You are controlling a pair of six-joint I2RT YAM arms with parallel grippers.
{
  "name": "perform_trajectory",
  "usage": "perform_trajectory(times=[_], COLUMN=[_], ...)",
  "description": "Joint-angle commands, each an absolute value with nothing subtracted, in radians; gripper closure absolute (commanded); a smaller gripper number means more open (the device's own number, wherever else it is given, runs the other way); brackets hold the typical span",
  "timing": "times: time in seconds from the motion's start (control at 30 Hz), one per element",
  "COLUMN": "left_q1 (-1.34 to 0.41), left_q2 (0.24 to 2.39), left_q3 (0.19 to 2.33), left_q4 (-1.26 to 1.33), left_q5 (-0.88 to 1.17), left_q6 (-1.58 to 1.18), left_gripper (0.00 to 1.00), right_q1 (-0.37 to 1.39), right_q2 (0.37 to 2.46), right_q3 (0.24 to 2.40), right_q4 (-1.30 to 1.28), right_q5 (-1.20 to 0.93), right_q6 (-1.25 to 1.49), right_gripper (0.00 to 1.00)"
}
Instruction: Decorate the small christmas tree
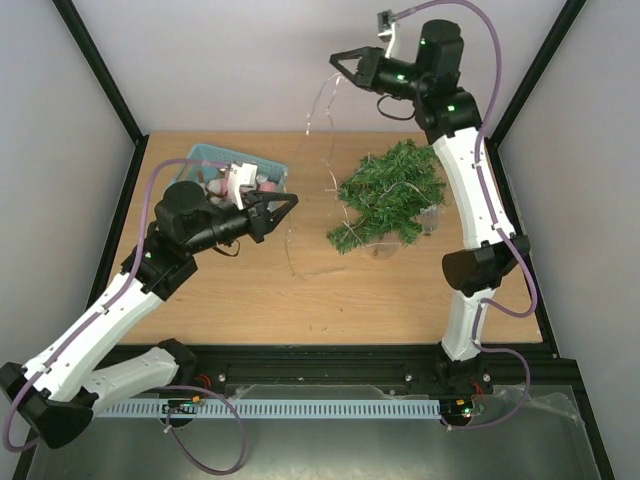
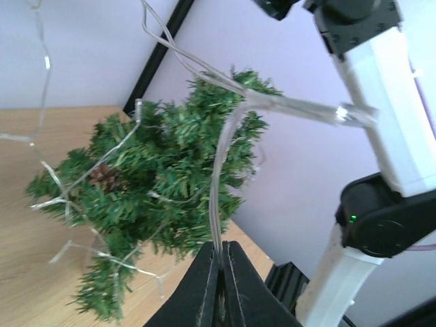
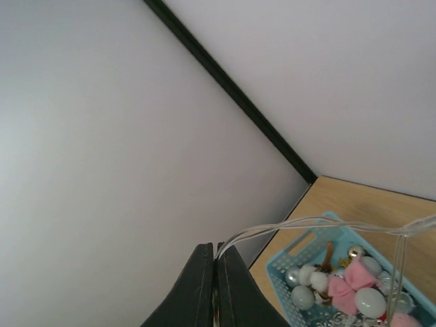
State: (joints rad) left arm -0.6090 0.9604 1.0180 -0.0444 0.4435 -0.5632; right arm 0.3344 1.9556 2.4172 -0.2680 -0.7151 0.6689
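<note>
The left fingers are clenched on a string of tiny lights on thin clear wire, and the strand rises straight out of their closed tips. The right fingers, held high above the counter, are clamped on the same light string. It leaves their tips and droops toward the teal plastic basket of baubles and a pink bow.

The small christmas tree, a bushy dark green artificial one, sits on the light wooden counter. It is directly ahead of the left fingers and below the right fingers. Several loops of wire already lie among its branches.

With the wire pinched in two places and snagged in the needles, a pull from either set of fingers could tip the light tree or drag it across the counter. The slack hanging between the two sets of fingers might catch on the left wrist or the basket's rim. A sideways tug could also slide the thin wire out of a grip.

From above, the wire almost vanishes against the pale wall, so its full path cannot be traced. The tree's base is hard to make out under the branches, and I cannot tell whether the tree is upright or tilted. The left arm covers part of the basket. Neither wrist view shows how much wire is caught between the fingers.
</note>
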Motion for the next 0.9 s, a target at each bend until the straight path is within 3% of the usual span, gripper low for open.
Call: perform_trajectory(times=[0.0,0.57,0.87], left_q1=[-0.661,-0.853,-0.945], left_q2=[1.001,1.157,1.315], left_q3=[1.113,1.462,1.685], left_q4=[-0.151,-0.305,-0.344], left_q5=[0.415,0.380,0.430], left_q6=[-0.545,-0.556,-0.571], left_gripper=[0.98,0.98,0.98], right_q1=[0.263,-0.025,-0.098], right_q2=[1.934,1.941,1.803], right_q3=[2.448,2.394,2.193], right_q4=[-0.254,-0.309,-0.374], right_q5=[-0.789,-0.938,-0.923], right_q6=[0.700,0.804,0.713], right_gripper=[0.99,0.99,0.99])
